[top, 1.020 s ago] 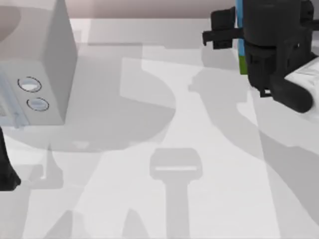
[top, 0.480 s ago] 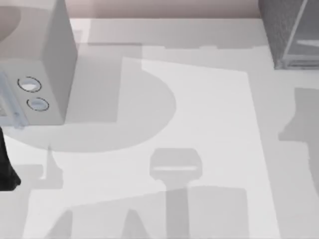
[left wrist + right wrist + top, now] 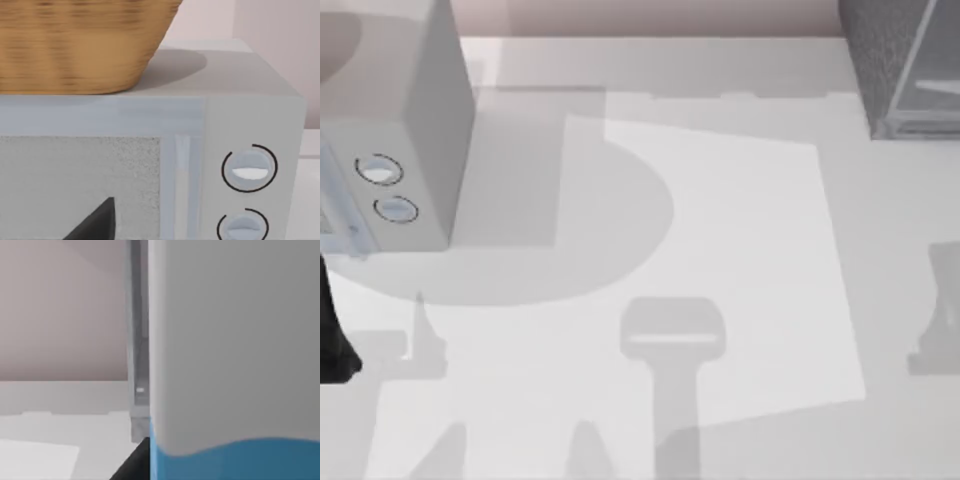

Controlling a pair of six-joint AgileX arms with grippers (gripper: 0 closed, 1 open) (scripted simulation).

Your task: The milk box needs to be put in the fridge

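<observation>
Close against the right wrist camera, the milk box (image 3: 235,365) fills the frame's right side, white above blue; whether the right end effector pinches it cannot be told. The fridge (image 3: 905,65) stands at the worktop's (image 3: 720,240) upper right, the microwave (image 3: 395,130) upper left.

Stood at the left edge of the pale bench (image 3: 720,200), seen from above: a pale grey box (image 3: 420,120) with two round dials (image 3: 388,190), one dial just above the other on its front face. Carried on its flat top a woven wicker basket (image 3: 80,45), tan and ribbed, casting a soft shadow across that top toward the back corner. Showed a speckled grey door panel (image 3: 75,185) beside the dials, behind a faintly glassy frame.
</observation>
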